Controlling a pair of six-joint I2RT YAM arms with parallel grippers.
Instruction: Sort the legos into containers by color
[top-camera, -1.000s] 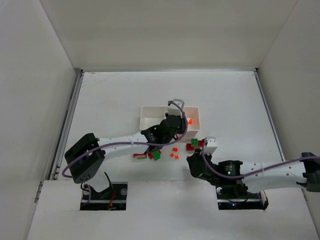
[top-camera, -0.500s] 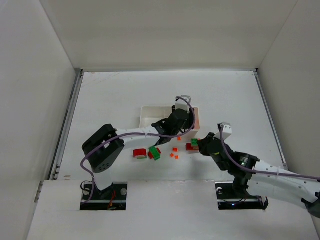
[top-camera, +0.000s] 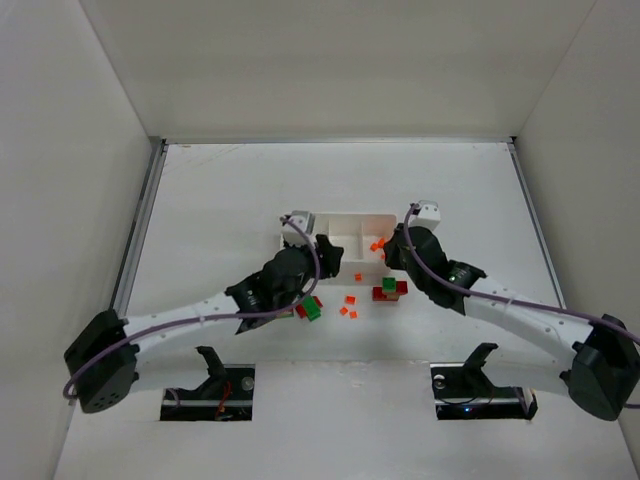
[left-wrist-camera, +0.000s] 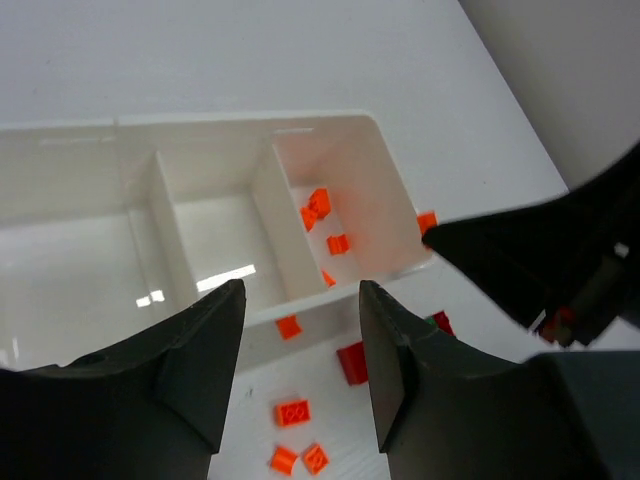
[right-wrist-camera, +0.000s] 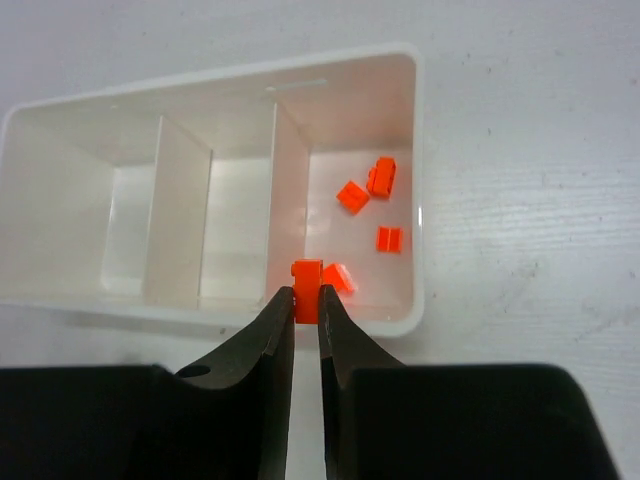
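Your right gripper (right-wrist-camera: 307, 305) has its jaws pinched tight on a tiny orange piece (right-wrist-camera: 307, 277), lower centre of the right wrist view, right over the near rim of the white tray (right-wrist-camera: 120, 300). The piece hangs just right of the divider (right-wrist-camera: 288, 190), at the edge of the right-hand compartment (right-wrist-camera: 400, 120). Four loose orange pieces (right-wrist-camera: 351, 196) lie in there, with bare floor showing between them.

Your left gripper (left-wrist-camera: 300, 300) hovers over the same near wall, jaws wide apart. More orange bits (left-wrist-camera: 292, 411) are scattered on the table below it.

Overhead, both wrists crowd the tray's lower edge. A green brick (top-camera: 388, 284) sits on a red brick (top-camera: 396, 295) just below the lower right corner. A second green brick (top-camera: 313, 311) lies beside your left arm. The table (top-camera: 250, 180) stretches wide above the far rim.
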